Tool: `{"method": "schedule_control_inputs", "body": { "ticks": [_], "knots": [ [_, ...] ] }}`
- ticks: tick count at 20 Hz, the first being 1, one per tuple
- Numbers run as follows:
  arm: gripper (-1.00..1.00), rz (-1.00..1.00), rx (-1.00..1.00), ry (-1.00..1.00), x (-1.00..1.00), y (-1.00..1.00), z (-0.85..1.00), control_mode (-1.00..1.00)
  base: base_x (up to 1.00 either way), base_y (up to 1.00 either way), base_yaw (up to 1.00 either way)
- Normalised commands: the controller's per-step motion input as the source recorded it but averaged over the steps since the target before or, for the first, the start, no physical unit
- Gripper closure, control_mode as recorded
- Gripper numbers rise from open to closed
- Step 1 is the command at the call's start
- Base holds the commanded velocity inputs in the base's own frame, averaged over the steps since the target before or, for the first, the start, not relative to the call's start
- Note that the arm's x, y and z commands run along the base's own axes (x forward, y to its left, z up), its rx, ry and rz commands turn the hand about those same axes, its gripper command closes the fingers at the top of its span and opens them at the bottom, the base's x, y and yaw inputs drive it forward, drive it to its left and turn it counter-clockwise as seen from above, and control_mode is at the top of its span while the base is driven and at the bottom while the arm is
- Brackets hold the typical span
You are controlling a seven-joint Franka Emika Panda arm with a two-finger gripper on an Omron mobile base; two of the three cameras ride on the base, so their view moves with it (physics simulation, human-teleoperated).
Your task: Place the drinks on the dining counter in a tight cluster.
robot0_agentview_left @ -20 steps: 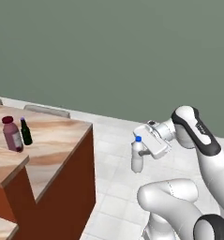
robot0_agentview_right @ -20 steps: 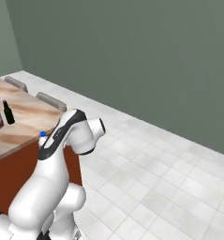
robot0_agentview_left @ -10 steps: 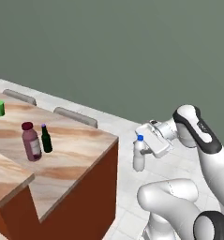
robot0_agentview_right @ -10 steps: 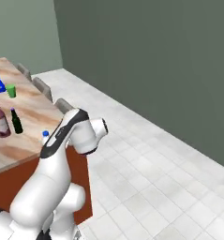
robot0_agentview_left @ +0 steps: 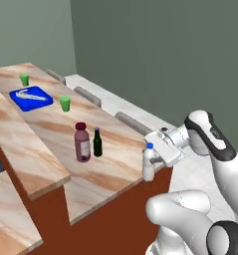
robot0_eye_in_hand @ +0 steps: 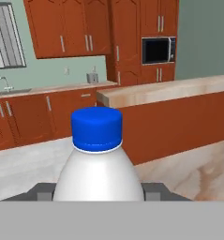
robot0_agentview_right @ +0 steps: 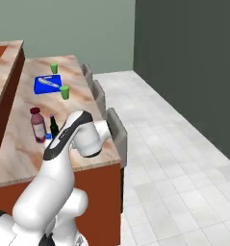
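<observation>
At the near end of the dining counter (robot0_agentview_left: 105, 164): the third bottle carried in to join the other two.

The counter is the long lower marble slab; on it the maroon bottle (robot0_agentview_left: 82, 142) and the slim green bottle (robot0_agentview_left: 97, 142) stand upright just beside each other, apparently the start of the cluster. The gripper (robot0_agentview_left: 158, 152) is clamped on the white bottle (robot0_agentview_left: 148, 163), fingers either side of its body, holding it upright with the blue cap (robot0_eye_in_hand: 96, 128) on top; it seems to hang over the counter's edge, apart from the pair, so the task is judged unfinished. Farther along the slab a blue tray (robot0_agentview_left: 32, 97) holds a pale utensil, too small to identify, and two green cups (robot0_agentview_left: 65, 103) stand near the tray; their contents cannot be seen.
</observation>
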Motion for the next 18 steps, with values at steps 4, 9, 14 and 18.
{"method": "schedule_control_inputs", "body": {
  "ticks": [4, 9, 14, 18],
  "knots": [
    [1.0, 0.0, 0.0, 0.0, 0.0, 0.0, 0.0, 1.0, 0.57, -0.14, 0.42],
    [1.0, 0.0, 0.0, 0.0, 0.0, 0.0, 0.0, 1.0, 0.44, -0.22, 0.39],
    [1.0, 0.0, 0.0, 0.0, 0.0, 0.0, 0.0, 1.0, 0.4, -0.22, 0.41],
    [1.0, 0.0, 0.0, 0.0, 0.0, 0.0, 0.0, 1.0, 0.42, -0.26, 0.35]
  ]
}}
